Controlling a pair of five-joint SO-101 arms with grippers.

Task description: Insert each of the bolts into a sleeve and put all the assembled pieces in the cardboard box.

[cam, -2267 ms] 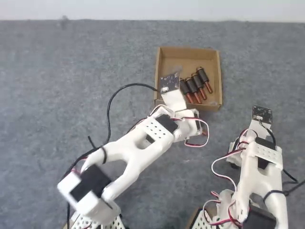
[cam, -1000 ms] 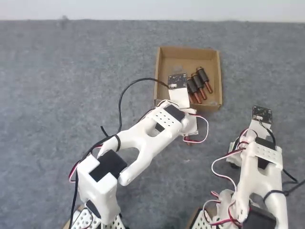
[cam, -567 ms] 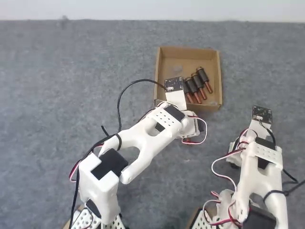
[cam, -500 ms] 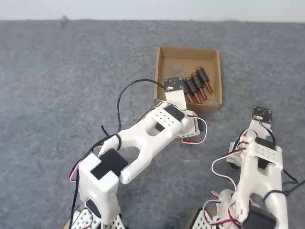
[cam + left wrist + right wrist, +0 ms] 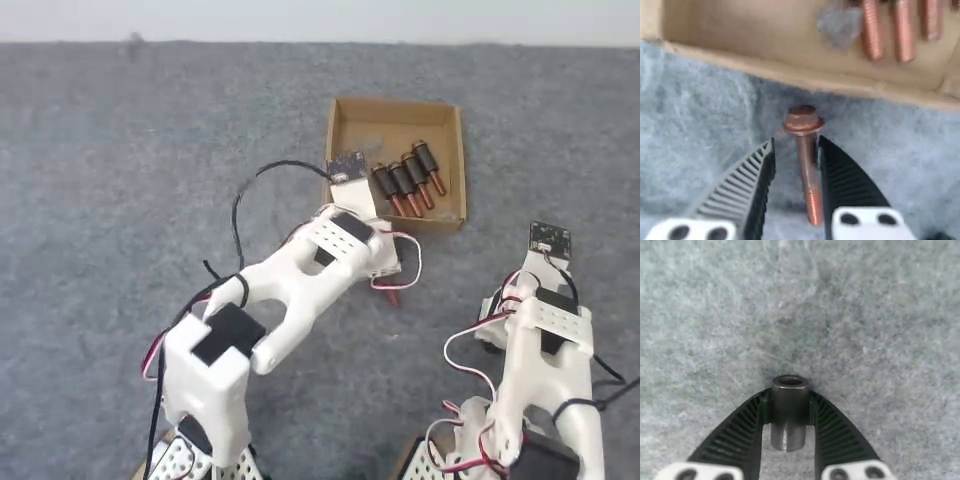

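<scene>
A copper bolt [image 5: 805, 160] lies between the fingers of the left gripper [image 5: 796, 145], its flanged head pointing at the cardboard box [image 5: 385, 125] and just beside the box's near wall. The jaws stand apart: the bolt's shank runs along one finger, with a plain gap to the other. It seems to rest on the grey carpet [image 5: 150, 150] rather than be pinched, though the wrist view does not settle that.

The right gripper [image 5: 790, 396] is clamped on a dark sleeve [image 5: 789, 412] – both ribbed fingers press its sides, and its open bore shows in the wrist view, low over the carpet.

Inside the box, four assembled pieces [image 5: 405, 182] lie side by side towards its near wall, dark sleeves at one end and copper threads at the other. In the high view the left arm [image 5: 300, 280] stretches to the box's near-left corner, while the right arm [image 5: 540, 330] is folded close to its base, well apart from the box.
</scene>
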